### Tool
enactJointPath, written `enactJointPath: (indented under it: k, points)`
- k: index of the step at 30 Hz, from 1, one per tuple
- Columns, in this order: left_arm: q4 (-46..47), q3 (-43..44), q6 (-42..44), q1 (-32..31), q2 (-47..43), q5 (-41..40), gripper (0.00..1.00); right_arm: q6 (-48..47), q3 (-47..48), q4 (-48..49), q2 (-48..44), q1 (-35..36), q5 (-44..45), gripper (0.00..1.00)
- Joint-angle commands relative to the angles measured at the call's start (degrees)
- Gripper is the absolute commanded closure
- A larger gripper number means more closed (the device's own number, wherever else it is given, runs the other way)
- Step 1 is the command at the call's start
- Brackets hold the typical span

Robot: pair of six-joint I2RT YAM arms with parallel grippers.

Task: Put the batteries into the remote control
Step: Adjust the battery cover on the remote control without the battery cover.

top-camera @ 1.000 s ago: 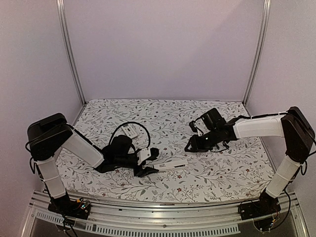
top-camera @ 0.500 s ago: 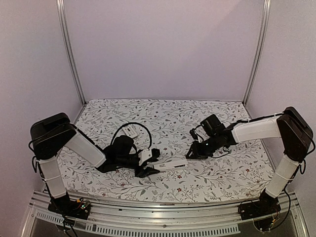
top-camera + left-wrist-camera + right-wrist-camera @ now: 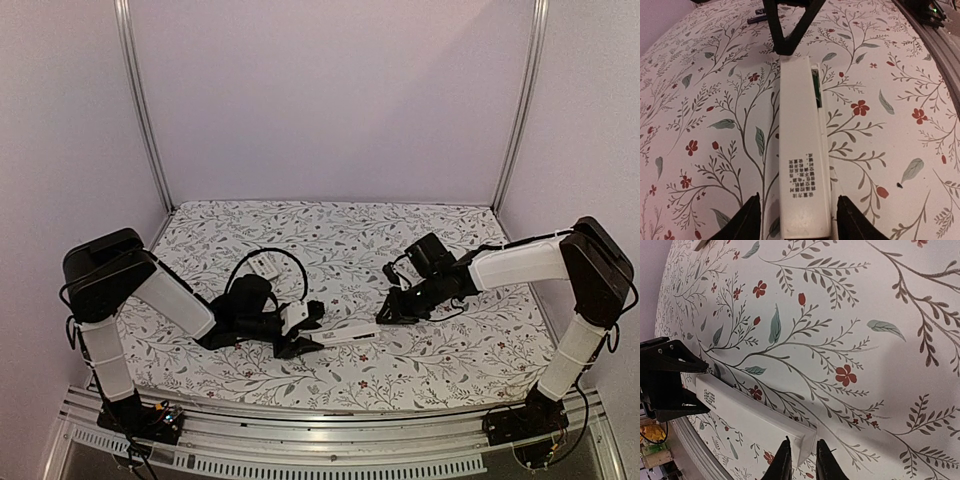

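Floral cloth (image 3: 340, 225) covers the table. On it the remote (image 3: 802, 145) lies flat, a long slim white bar with small print on top. The left gripper (image 3: 799, 220) straddles one end, half open and not clamped. The right gripper (image 3: 802, 464) flanks the other end with narrow jaws; I cannot tell if they touch.

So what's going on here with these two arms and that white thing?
The job is loading batteries into the long white plastic remote control, which lies on the flower-patterned cloth. The jaws of the left gripper straddle one end of it, with a gap showing on one side. The jaws of the right gripper stand narrow at the other end; whether they pinch it is unclear. What looks like a slim dark battery lies on the cloth beyond, untouched.
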Motion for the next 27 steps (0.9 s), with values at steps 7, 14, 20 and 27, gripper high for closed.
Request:
enactJointPath:
  k: [7, 14, 20, 27]
  points:
    - [-1.1, 0.8, -0.7, 0.6, 1.4, -0.2, 0.5, 0.1, -0.1, -0.4, 2.1, 1.2, -0.6, 0.84]
    - [-1.5, 1.2, -0.9, 0.6, 1.8, -0.4, 0.53, 0.2, -0.1, -0.8, 1.5, 1.2, -0.1, 0.88]
    - [-1.4, 1.0, -0.9, 0.6, 1.6, -0.4, 0.53, 0.2, -0.3, -0.8, 1.2, 1.4, -0.2, 0.89]
    - [-1.3, 0.7, -1.1, 0.5, 0.5, 0.9, 0.54, -0.5, 0.4, -1.2, 0.9, 1.4, -0.4, 0.88]
